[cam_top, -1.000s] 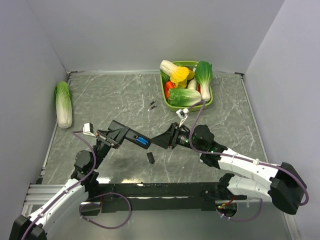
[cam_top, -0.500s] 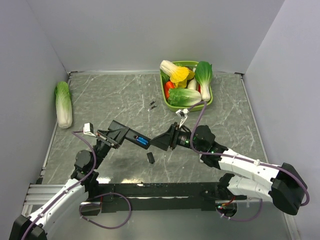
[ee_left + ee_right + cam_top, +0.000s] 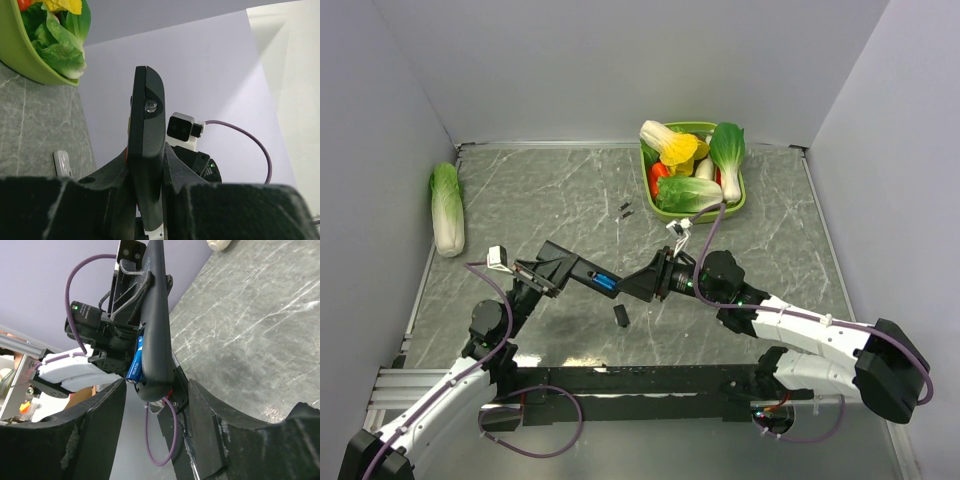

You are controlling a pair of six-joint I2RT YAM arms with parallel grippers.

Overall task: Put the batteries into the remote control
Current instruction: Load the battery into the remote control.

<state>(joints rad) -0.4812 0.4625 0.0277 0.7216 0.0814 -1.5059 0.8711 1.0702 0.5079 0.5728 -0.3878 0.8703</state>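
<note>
Seating: left gripper (image 3: 555,268) pinches the slim black remote (image 3: 584,274) mid-frame; your spread right gripper (image 3: 156,390) should press the bright-blue cylindrical battery (image 3: 136,359) home.

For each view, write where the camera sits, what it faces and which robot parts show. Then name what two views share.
Top: above and behind the bases, looking down on the table; left arm and right arm show.
Left wrist: on the left arm, facing the remote edge-on in the left tool; its fingers show.
Right wrist: on the right arm, facing the remote and a battery in it; its fingers show.
Shared: top and right wrist both show the battery.
</note>
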